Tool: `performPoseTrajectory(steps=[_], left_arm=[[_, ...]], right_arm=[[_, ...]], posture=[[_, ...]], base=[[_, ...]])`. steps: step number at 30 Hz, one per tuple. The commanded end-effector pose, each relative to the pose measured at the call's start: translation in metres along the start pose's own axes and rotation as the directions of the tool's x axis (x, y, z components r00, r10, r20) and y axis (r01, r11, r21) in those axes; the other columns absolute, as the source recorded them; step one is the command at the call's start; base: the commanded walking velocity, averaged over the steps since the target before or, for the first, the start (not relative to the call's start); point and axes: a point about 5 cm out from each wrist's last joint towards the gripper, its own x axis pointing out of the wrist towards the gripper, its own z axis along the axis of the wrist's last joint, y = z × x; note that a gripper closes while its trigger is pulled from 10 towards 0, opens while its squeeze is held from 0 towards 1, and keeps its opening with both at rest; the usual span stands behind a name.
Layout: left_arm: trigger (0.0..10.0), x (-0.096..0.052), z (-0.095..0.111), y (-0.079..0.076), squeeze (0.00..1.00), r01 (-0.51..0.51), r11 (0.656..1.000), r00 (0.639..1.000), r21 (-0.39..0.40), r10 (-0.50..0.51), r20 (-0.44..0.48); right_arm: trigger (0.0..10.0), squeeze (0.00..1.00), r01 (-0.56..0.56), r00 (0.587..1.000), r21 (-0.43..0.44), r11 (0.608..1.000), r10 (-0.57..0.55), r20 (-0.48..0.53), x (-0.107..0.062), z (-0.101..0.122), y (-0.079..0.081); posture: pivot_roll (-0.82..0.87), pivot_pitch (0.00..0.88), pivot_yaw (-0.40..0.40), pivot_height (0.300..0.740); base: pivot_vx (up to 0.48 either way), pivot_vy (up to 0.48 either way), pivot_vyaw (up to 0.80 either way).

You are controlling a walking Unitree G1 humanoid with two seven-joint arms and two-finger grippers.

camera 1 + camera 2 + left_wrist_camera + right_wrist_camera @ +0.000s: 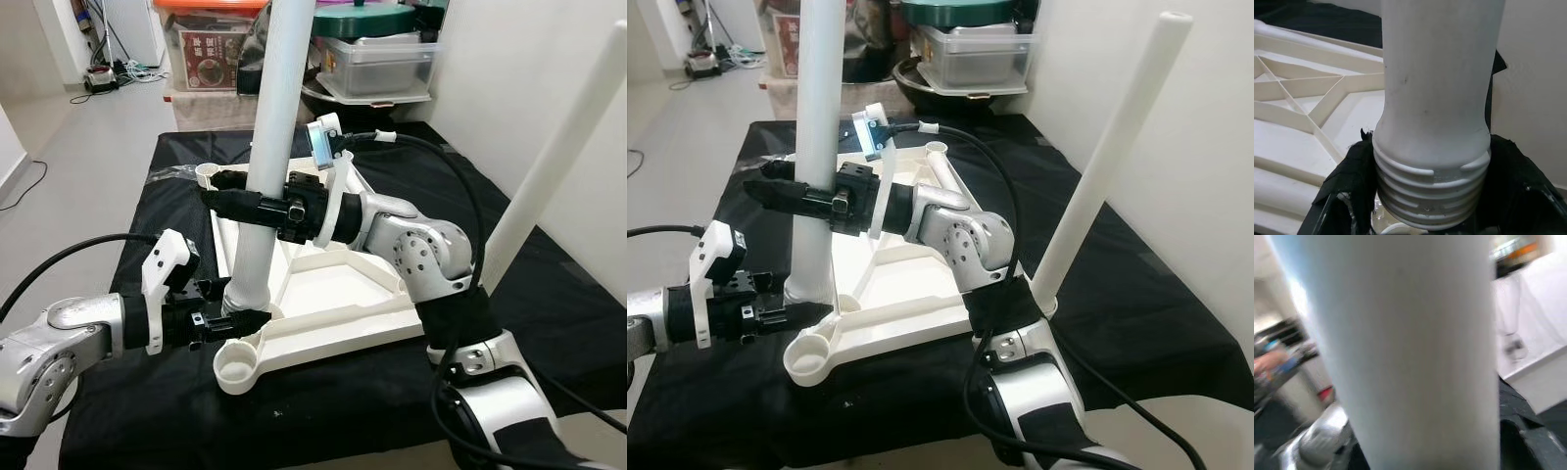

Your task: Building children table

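Tabletop (323, 294) lies upside down on a black cloth (147, 392), ribbed underside up, with one leg (549, 166) already standing in the right corner socket. Second leg (266, 166) stands upright at the near-left socket, threaded end just above it; left gripper (238, 320) is clamped on its base by the threads, right gripper (227, 201) is clamped around it mid-height. Empty socket (238, 367) sits in front, storage bins (377, 59) behind.
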Motion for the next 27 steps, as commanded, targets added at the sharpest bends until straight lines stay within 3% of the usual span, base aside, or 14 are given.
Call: performPoseTrajectory(steps=[1,2,3,5,7,8,9,11,12,14,17,20,24,27], left_arm=[[8.7,0.005,0.006,-0.002,0.0,0.013,0.999,0.999,0.04,-0.014,0.029],[8.7,0.005,0.006,-0.002,0.0,0.013,0.999,0.999,0.04,-0.014,0.029],[10.0,0.004,0.005,-0.001,0.0,-0.006,0.999,1.0,0.05,0.005,0.023],[10.0,0.002,0.002,0.01,0.0,-0.127,0.986,0.991,0.111,0.131,-0.024],[10.0,0.001,0.001,0.015,0.0,-0.183,0.973,0.981,0.144,0.19,-0.043],[10.0,0.0,0.0,0.027,0.0,-0.3,0.933,0.945,0.196,0.319,-0.07],[10.0,0.0,0.0,0.027,0.0,-0.3,0.933,0.945,0.196,0.319,-0.07],[10.0,0.0,0.0,0.042,0.0,-0.459,0.844,0.867,0.277,0.494,-0.07],[10.0,0.0,0.0,0.042,0.0,-0.459,0.844,0.867,0.277,0.494,-0.07],[10.0,0.01,-0.004,0.038,0.0,-0.52,0.808,0.829,0.275,0.555,-0.064],[10.0,0.014,-0.007,0.037,0.0,-0.539,0.799,0.816,0.266,0.574,-0.067],[10.0,0.021,-0.013,0.041,0.0,-0.611,0.754,0.762,0.243,0.643,-0.077],[10.0,0.027,-0.015,0.042,0.0,-0.633,0.739,0.747,0.233,0.661,-0.068],[10.0,0.049,-0.012,0.034,0.0,-0.608,0.759,0.773,0.233,0.633,-0.046]], right_arm=[[10.0,1.0,0.089,0.996,0.04,0.995,-0.089,0.005,0.004,-0.007,-0.005],[10.0,1.0,0.089,0.996,0.04,0.995,-0.089,0.005,0.004,-0.007,-0.005],[10.0,1.0,0.115,0.993,0.056,0.992,-0.116,0.014,0.004,-0.008,-0.008],[10.0,0.99,0.261,0.964,0.073,0.963,-0.263,0.026,0.002,-0.008,-0.019],[10.0,0.99,0.307,0.95,0.081,0.948,-0.311,0.031,0.001,-0.008,-0.023],[10.0,0.0,0.379,0.922,0.101,0.92,-0.385,0.048,-0.001,-0.008,-0.028],[10.0,0.0,0.379,0.922,0.101,0.92,-0.385,0.048,-0.001,-0.008,-0.028],[10.0,0.0,0.445,0.883,0.167,0.88,-0.462,0.084,-0.003,-0.009,-0.033],[10.0,0.0,0.445,0.883,0.167,0.88,-0.462,0.084,-0.003,-0.009,-0.033],[10.0,0.0,0.477,0.853,0.221,0.85,-0.509,0.115,-0.001,-0.012,-0.032],[10.0,0.0,0.492,0.84,0.234,0.839,-0.528,0.126,0.0,-0.012,-0.032],[10.0,0.0,0.518,0.802,0.29,0.805,-0.575,0.163,0.003,-0.011,-0.032],[10.0,0.0,0.521,0.788,0.316,0.793,-0.589,0.177,0.005,-0.011,-0.032],[10.0,0.0,0.525,0.765,0.363,0.77,-0.614,0.194,0.012,-0.014,-0.03]], posture=[[0.03,0.0,-0.032,0.74],[0.03,0.0,-0.032,0.74],[0.03,0.0,-0.032,0.74],[0.03,0.0,-0.038,0.74],[0.03,0.0,-0.038,0.74],[0.03,0.0,-0.039,0.74],[0.03,0.0,-0.039,0.74],[0.03,0.0,-0.039,0.74],[0.03,0.0,-0.039,0.74],[0.04,0.0,-0.046,0.74],[0.04,0.0,-0.046,0.74],[0.04,0.0,-0.047,0.74],[0.04,0.0,-0.047,0.74],[0.04,0.0,-0.049,0.74]], base=[[0.0,0.0,0.0],[0.0,0.0,0.0],[0.0,0.0,0.0],[0.0,0.0,0.0],[0.0,0.0,0.0],[0.0,0.0,0.0],[0.0,0.0,0.0],[0.0,0.0,0.0],[0.0,0.0,0.0],[0.0,0.0,0.0],[0.0,0.0,0.0],[0.0,0.0,0.0],[0.0,0.0,0.0],[0.0,0.0,0.0]])
